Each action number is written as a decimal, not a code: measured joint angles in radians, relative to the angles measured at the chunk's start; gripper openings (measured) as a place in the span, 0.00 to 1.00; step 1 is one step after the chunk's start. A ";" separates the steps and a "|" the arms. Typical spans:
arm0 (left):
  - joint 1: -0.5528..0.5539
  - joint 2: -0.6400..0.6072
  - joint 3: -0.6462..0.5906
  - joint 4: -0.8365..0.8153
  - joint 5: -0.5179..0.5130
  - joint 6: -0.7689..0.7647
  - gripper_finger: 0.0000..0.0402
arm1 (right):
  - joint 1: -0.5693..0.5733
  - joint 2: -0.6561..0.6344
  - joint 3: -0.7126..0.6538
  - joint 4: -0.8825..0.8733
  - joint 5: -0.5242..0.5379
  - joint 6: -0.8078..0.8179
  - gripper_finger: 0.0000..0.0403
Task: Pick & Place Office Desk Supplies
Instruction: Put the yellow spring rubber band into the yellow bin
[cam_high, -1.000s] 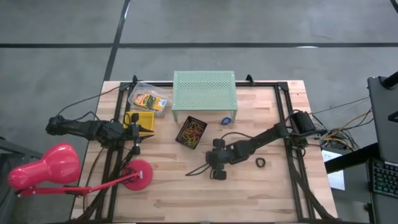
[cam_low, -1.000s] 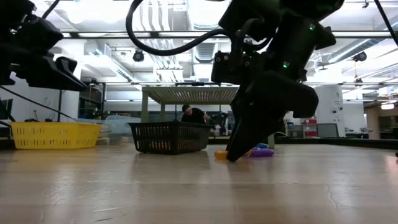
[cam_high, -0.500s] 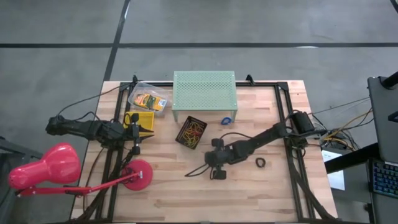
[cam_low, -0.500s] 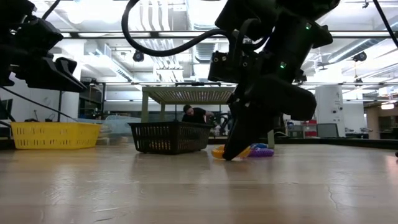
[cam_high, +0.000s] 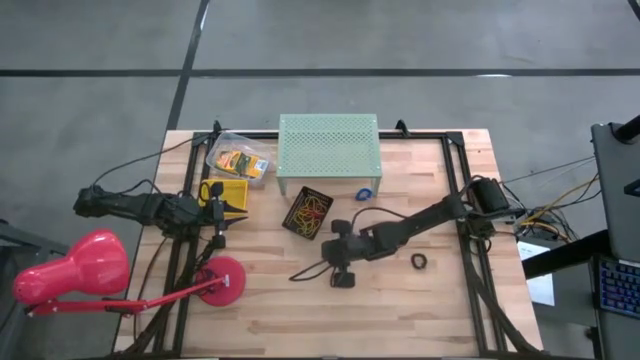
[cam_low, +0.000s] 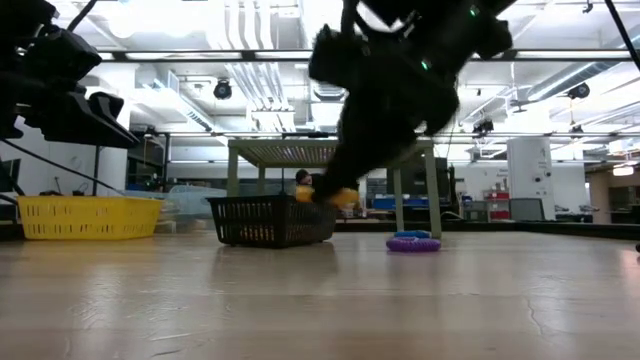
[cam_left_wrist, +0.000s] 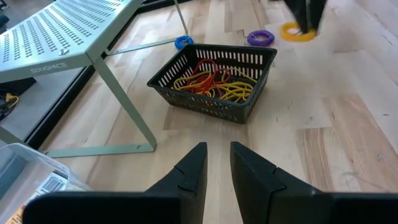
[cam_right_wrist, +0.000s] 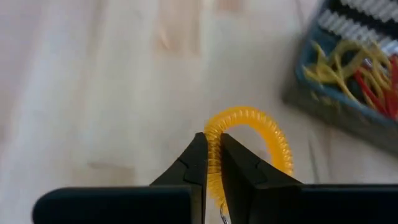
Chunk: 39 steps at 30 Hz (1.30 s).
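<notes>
Landmark: the black basket (cam_high: 308, 212), which holds red and yellow bands.

1. Right gripper (cam_right_wrist: 212, 163): jaws closed on the rim of a yellow coil ring (cam_right_wrist: 249, 144). The ring hangs clear of the table (cam_high: 400, 300), on the near side of the basket and close to it. In the low view the ring (cam_low: 330, 196) shows at about basket-rim height.
2. Handling: the ring appears light, springy and soft. A pinch on one side of the loop should hold it, but the free side may swing or snag the basket mesh. Lower it well inside the rim before release.
3. A purple ring (cam_low: 413, 243) lies on the table to the right of the basket. A small black ring (cam_high: 419, 262) lies farther right.
4. A blue ring (cam_high: 365, 194) lies just beyond the basket, beside the green stand (cam_high: 328, 145).
5. Left gripper (cam_left_wrist: 216, 163): waiting left of the basket, jaws slightly apart, holding nothing.
</notes>
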<state>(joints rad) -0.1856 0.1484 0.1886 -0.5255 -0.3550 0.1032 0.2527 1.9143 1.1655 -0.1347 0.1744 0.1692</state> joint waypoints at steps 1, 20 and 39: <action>0.000 0.000 0.000 0.000 0.000 0.000 0.18 | 0.000 -0.001 0.004 0.035 -0.022 -0.008 0.06; 0.000 -0.001 0.000 -0.003 0.000 0.000 0.18 | -0.110 0.217 0.247 0.516 -0.044 -0.177 0.06; 0.000 -0.001 0.000 -0.003 0.000 0.000 0.18 | -0.180 0.548 0.859 0.026 -0.036 -0.162 0.06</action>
<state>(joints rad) -0.1859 0.1478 0.1883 -0.5286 -0.3546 0.1032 0.0728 2.4628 2.0243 -0.1086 0.1383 0.0072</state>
